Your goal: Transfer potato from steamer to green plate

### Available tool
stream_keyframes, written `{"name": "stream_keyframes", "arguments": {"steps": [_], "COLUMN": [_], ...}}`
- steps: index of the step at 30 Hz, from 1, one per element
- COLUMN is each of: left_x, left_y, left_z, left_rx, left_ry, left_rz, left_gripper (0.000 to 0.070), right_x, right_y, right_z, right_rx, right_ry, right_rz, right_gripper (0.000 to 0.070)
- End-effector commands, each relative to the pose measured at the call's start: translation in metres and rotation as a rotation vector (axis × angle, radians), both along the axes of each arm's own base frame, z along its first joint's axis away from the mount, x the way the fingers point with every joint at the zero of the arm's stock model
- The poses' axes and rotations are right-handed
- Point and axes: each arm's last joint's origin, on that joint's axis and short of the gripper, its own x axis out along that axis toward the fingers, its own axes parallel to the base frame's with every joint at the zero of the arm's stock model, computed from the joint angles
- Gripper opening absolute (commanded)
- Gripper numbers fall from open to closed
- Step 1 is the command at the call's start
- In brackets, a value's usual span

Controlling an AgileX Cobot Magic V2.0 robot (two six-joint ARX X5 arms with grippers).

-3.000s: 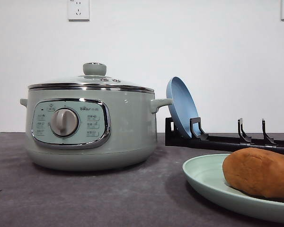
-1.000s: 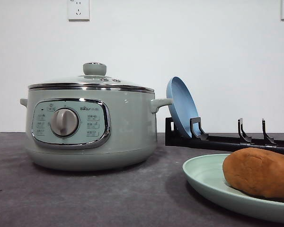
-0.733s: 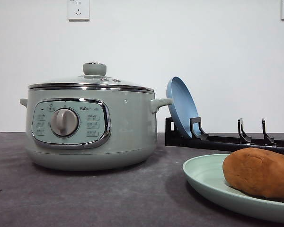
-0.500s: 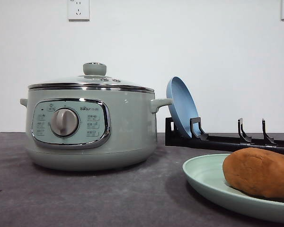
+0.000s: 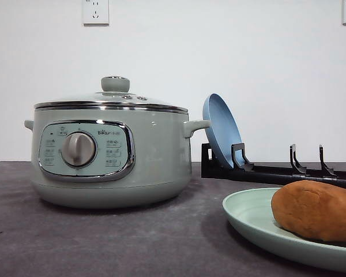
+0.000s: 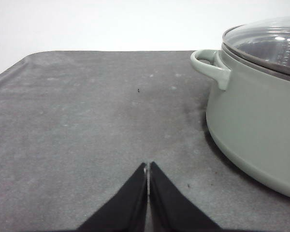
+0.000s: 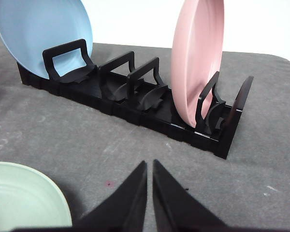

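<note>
Potato (image 5: 316, 210): orange-brown, rough matte skin, oval; lay on its side on the green plate (image 5: 251, 216), toward the plate's right part, cut by the picture edge in the front view. Untouched by either hand.

Green plate: pale mint, shallow, raised rim; sat flat on the bench (image 5: 132, 242) at front right, well apart from the steamer. Rim also seen from the right wrist (image 7: 24, 203).

Steamer (image 5: 106, 153): sage-green round pot, left of centre on the bench. Glass lid in place, knob (image 5: 115, 84) on top. Chrome-framed control panel with silver dial (image 5: 78, 149) faced forward; one side handle at each flank. Side wall, handle and lid edge seen from the left wrist (image 6: 253, 111).

Dish rack (image 5: 277, 170): black, slotted, behind the green plate and right of the steamer. Blue plate (image 5: 220, 130) stood tilted in the end slot nearest the steamer. Pink plate (image 7: 198, 60) stood upright in a slot toward the other end, with empty slots between the two.

Left hand (image 6: 148, 166): closed, black fingertips pressed together, empty; low over bare bench just beside the steamer.

Right hand (image 7: 150, 164): closed to a hairline gap, empty; over the bench between the green plate and the dish rack.

Bench: dark grey, mottled surface. White wall behind, with two sockets (image 5: 96, 11) high up.
</note>
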Motion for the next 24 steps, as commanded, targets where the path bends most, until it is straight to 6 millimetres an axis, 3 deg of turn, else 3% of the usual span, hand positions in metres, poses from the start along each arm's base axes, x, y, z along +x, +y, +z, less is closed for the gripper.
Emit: {"name": "stream_keyframes", "arguments": {"steps": [1,24], "left_x": [0.0008,0.0008], "left_y": [-0.0001,-0.0001], "left_z": [-0.0074,-0.0074], "left_rx": [0.006,0.006], "left_ry": [0.024,0.024], "left_rz": [0.002,0.002], "left_gripper": [0.0000,0.0000], "right_x": [0.0003,0.0003], "right_y": [-0.0001,-0.0001], "right_z": [-0.0003,-0.0003], "right_rx": [0.009,0.009], "right_ry": [-0.011,-0.011], "right_rz": [-0.005,-0.005], "right_gripper": [0.0008,0.0008]}}
